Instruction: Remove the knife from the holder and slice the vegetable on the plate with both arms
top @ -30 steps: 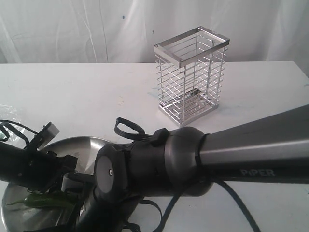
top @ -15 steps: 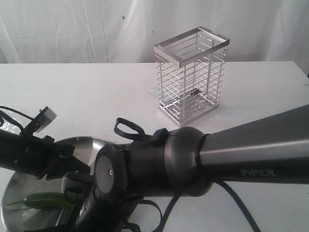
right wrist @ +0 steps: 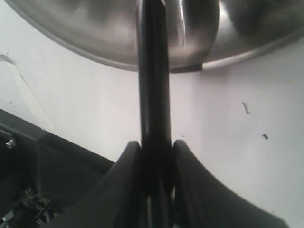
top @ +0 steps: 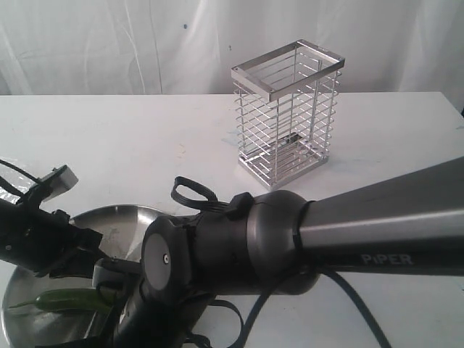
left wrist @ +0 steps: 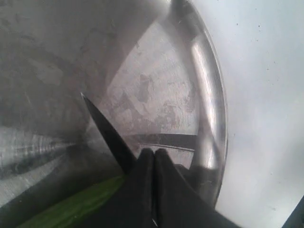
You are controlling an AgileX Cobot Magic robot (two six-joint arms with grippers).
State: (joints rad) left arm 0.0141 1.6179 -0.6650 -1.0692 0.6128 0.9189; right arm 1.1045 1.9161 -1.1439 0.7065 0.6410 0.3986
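With the holder (top: pixel 286 116) at the plate's (top: pixel 123 216) 1 o'clock empty, my right gripper (right wrist: pixel 156 145) pinches the knife (right wrist: pixel 153 85), my left gripper (left wrist: pixel 154 152) is pressed together (on nothing visible), and I judge the vegetable (top: pixel 69 299) unsliced.

The right gripper (right wrist: pixel 154 149) clamps the knife (right wrist: pixel 153 85) by its black handle. The handle reaches across the white table (right wrist: pixel 237 142) to the steel plate (right wrist: pixel 95 47).

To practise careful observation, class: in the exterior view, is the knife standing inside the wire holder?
No: nothing shows through the wire sides of the holder, and the right gripper clamps the knife by its handle.
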